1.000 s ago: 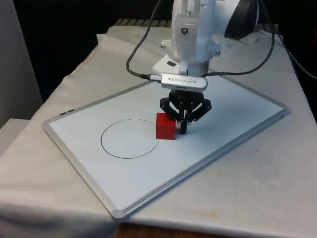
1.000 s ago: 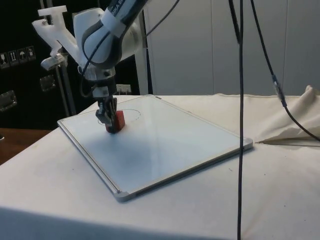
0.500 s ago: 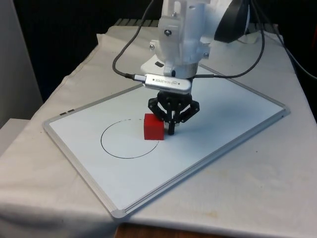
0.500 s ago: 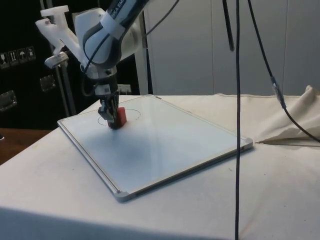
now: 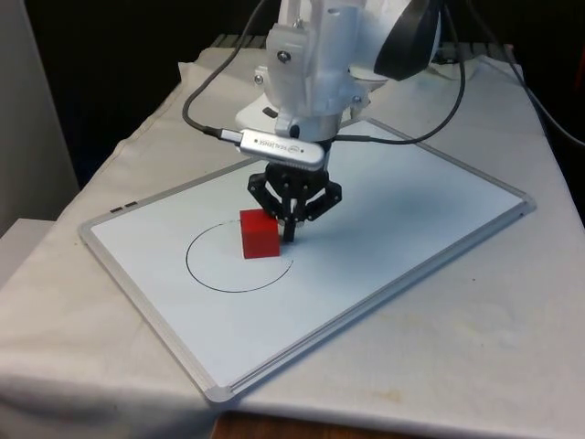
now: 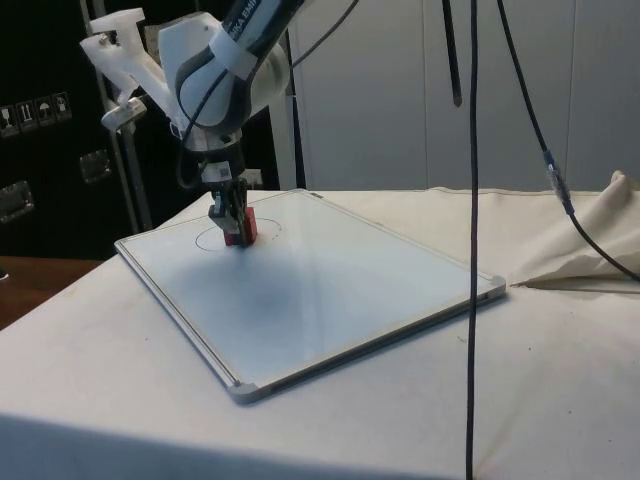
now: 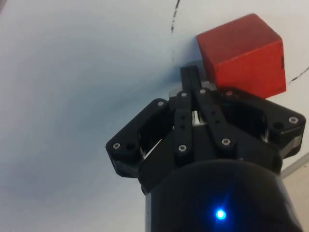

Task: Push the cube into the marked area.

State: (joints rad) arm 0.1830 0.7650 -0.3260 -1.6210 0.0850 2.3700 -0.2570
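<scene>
Looking across the table in the front view, the red cube [image 5: 260, 234] sits on the whiteboard [image 5: 439, 206] inside the drawn circle [image 5: 206, 276], on the side of the ring toward the front view's right, with its lower right corner near the line. The gripper [image 5: 291, 229] stands upright with its fingers pinched together, grasping nothing, their tips down at the board and touching the cube's right face. As a judgement, the push is nearly done: the cube seems to lie within the mark, and only a short further nudge toward the circle's middle would settle it clear of the line. From the side view, the cube [image 6: 243, 228] and the gripper [image 6: 229, 222] stand together at the far end of the whiteboard [image 6: 350, 290], over the faint circle [image 6: 210, 238]; dark cables [image 6: 473, 180] hang in front of that camera, well apart from the work, and nothing lies on the board in the cube's way. Through the wrist view, the gripper [image 7: 190, 77] has its fingers clenched flat against each other, their tip pressed at the cube [image 7: 241, 53] near one lower corner, and a stretch of the circle [image 7: 175, 14] runs just beside the cube on the white surface.
</scene>
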